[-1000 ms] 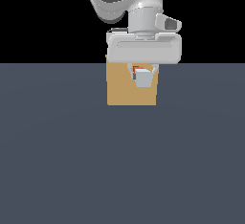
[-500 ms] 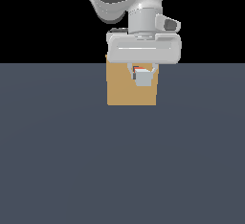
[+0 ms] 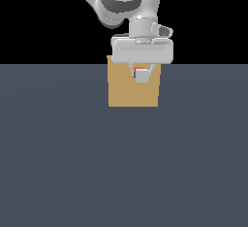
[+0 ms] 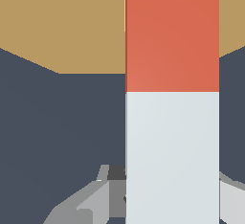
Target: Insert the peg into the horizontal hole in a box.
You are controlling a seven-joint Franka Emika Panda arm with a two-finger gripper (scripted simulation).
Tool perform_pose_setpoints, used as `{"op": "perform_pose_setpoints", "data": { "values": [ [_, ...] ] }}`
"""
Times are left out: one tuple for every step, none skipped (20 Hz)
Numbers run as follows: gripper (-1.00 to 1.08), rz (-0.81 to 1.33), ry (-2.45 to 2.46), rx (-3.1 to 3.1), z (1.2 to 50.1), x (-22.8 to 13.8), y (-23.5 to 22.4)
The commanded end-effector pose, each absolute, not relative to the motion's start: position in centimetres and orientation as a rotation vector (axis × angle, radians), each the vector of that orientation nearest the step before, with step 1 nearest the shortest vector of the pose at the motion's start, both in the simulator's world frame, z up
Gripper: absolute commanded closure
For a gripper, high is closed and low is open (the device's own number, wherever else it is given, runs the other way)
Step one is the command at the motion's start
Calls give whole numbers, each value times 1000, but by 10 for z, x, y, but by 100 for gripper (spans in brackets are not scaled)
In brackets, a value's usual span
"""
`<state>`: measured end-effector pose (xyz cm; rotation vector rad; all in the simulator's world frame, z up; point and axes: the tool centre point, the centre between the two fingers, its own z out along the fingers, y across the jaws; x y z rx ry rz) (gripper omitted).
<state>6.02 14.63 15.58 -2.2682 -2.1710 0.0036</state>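
Matt cardboard-tan box [image 3: 121, 92], smooth matt peg [image 4: 172, 98], glossy plastic-looking hand [image 3: 141, 73]

The box [image 3: 133, 88] blocks the upper centre of the exterior view; the dark floor [image 3: 121, 172] below lies open.

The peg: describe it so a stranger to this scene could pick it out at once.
Find the tan box on the dark floor, just behind the robot's gripper. Held between its fingers is the peg, a slim square bar. It alone is two-coloured: orange-red toward the box, pale grey-white toward the gripper.
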Motion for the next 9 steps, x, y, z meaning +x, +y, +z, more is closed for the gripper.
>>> {"op": "perform_pose_setpoints", "data": {
  "values": [
    [108,-2,-2172,-2270,158,62,167],
    [108,-2,-2172,-2270,158,62,173],
    [108,-3,-2172,-2270,158,63,178],
    [108,-3,-2172,-2270,158,63,182],
    [108,-3,-2172,-2270,158,64,186],
    [108,-3,-2172,-2270,158,64,188],
    [108,-3,-2172,-2270,158,64,190],
    [108,-3,-2173,-2271,159,64,191],
    [108,-3,-2173,-2271,159,64,192]
  ]
}}
